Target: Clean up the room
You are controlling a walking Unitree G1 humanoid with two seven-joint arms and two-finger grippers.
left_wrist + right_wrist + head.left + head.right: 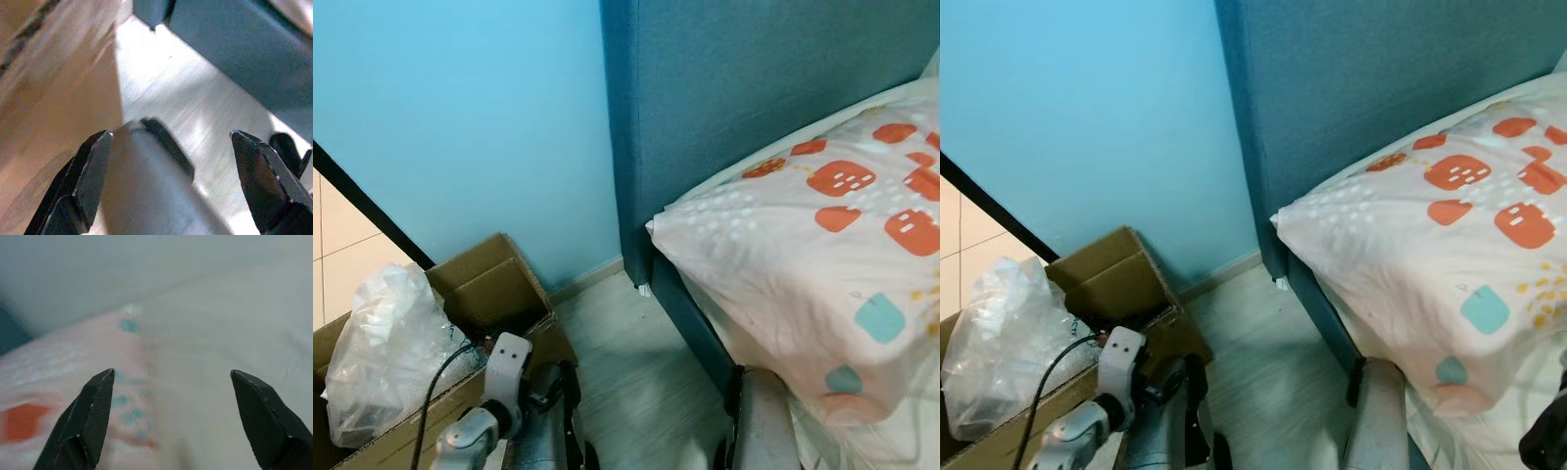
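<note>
The left gripper [171,147] has its jaws spread wide and empty over the pale floor [626,362], beside a cardboard box [494,284] holding a crumpled plastic bag [386,343]. The right gripper [171,382], jaws likewise wide and empty, hovers over the patterned pillow [813,245] on the bed.

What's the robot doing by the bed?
Right now it isn't holding anything. It stands beside the bed, looking down at a patterned pillow on the mattress edge. To its left a cardboard box sits on the floor against the blue wall with a crumpled clear plastic bag in it. The left tool is open, low beside the box. The right tool is open too, pointing at the pillow and bedding.
</note>
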